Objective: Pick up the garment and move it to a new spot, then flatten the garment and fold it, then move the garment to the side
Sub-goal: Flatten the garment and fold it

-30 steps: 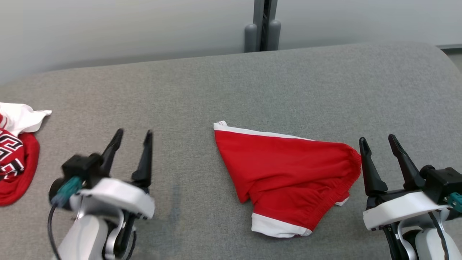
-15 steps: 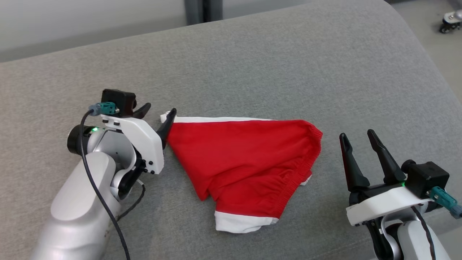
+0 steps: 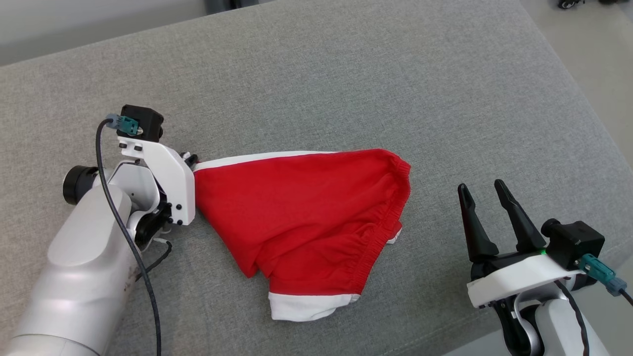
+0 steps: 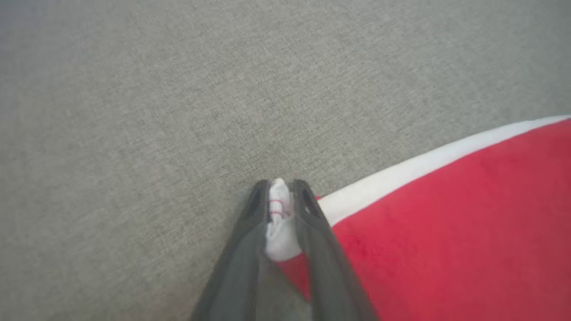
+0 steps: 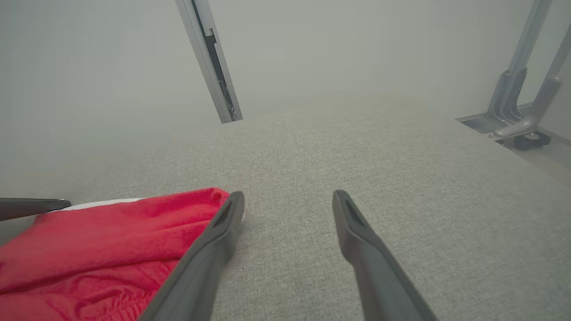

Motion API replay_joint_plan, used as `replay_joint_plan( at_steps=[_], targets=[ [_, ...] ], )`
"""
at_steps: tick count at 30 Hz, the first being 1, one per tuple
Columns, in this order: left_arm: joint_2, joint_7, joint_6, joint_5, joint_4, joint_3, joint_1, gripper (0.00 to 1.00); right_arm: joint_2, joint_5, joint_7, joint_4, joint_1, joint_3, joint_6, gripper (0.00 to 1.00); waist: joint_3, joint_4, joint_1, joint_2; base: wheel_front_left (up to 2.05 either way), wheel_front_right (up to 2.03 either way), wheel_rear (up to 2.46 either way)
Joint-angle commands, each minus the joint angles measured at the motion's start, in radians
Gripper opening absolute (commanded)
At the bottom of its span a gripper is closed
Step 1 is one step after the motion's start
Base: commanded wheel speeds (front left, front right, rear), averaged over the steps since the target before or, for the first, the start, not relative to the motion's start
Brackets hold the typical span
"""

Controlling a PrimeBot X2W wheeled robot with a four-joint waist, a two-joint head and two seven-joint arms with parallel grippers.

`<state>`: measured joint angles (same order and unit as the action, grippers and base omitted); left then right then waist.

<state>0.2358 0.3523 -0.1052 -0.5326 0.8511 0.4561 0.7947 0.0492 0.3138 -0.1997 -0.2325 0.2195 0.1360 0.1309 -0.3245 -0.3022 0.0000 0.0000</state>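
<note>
The garment (image 3: 306,212) is a pair of red shorts with white trim, lying crumpled on the grey padded surface (image 3: 346,74). My left gripper (image 3: 190,159) is at the garment's far-left white corner, its fingers mostly hidden behind the wrist. In the left wrist view the left gripper (image 4: 279,187) is shut on that white corner of the garment (image 4: 446,223), with cloth pinched between the tips. My right gripper (image 3: 480,186) stands open to the right of the garment with nothing between its fingers. In the right wrist view the right gripper (image 5: 289,195) is just beside the red waistband (image 5: 111,240).
The padded surface ends in a rounded edge (image 3: 588,128) at the right, with floor beyond. A metal frame post (image 5: 209,58) stands behind the surface, and a caster wheel (image 5: 531,140) sits at the far right. A left-arm finger (image 5: 31,207) pokes in at the left.
The camera has turned, shifting the whole picture. My left gripper moved right to the garment's white corner and closed on it. The right gripper has stayed open.
</note>
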Motion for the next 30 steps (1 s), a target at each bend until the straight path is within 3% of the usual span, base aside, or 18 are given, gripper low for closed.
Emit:
replay_joint_plan(
  at_steps=[1, 7, 16, 23, 30],
  targets=[
    [-0.003, 0.018, -0.004, -0.008, 0.019, 0.009, -0.002, 0.0, 0.004, 0.005, -0.007, -0.003, 0.012, -0.003, 0.0, 1.0, 0.002, 0.003, 0.0, 0.0, 0.0, 0.0, 0.0],
    [-0.016, -0.03, -0.018, -0.018, -0.005, 0.027, 0.028, 0.0, 0.003, 0.001, -0.009, -0.019, 0.019, -0.015, 0.0, 1.0, 0.02, 0.024, 0.0, 0.0, 0.0, 0.0, 0.0],
    [-0.07, -0.285, 0.016, -0.021, -0.216, -0.014, 0.03, 0.0, 0.003, -0.017, 0.007, -0.01, -0.008, -0.066, 0.0, 1.0, 0.064, 0.092, 0.0, 0.0, 0.0, 0.0, 0.0],
    [-0.034, -0.427, 0.104, -0.019, -0.534, -0.069, -0.139, 0.0, 0.004, -0.037, 0.034, 0.022, -0.028, -0.11, 0.0, 1.0, 0.093, 0.162, 0.0, 0.0, 0.0, 0.0, 0.0],
    [0.021, -0.46, 0.221, -0.057, -0.807, -0.146, -0.457, 0.0, 0.004, -0.039, 0.055, 0.049, -0.043, -0.131, 0.0, 1.0, 0.098, 0.207, 0.0, 0.0, 0.0, 0.0, 0.0]
  ],
)
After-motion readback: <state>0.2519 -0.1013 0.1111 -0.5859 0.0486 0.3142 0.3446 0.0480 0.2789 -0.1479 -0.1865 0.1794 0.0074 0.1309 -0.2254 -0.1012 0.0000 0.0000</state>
